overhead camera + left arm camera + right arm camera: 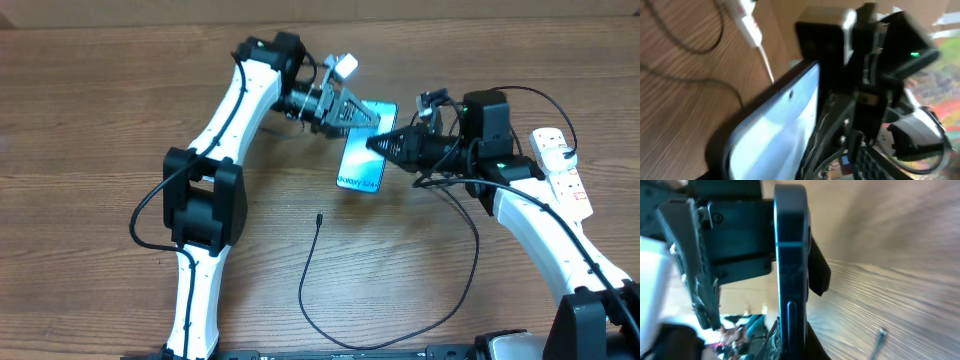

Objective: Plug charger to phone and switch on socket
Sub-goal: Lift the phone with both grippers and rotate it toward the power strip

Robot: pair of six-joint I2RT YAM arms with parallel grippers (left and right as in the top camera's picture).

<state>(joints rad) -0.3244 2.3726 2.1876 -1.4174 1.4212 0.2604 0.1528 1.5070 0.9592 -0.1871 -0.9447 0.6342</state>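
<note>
Overhead view: we note the phone near the middle of the table, screen lit light blue, with a gripper at each of two edges. The left gripper meets the phone's far end, its fingers still half open around that edge. The right gripper comes in from the right, its fingers narrowed to a point on the phone's right edge.

Right wrist view: we see the phone edge-on, with dark finger parts pressed against both faces, so we log the right gripper as pinching it.

The charger lies loose on the wood. Its connector tip rests just in front of the phone and apart from it, and the cable loops toward the near edge and back up to the right. The socket sits at the far right beside the right arm, well apart from the phone.
</note>
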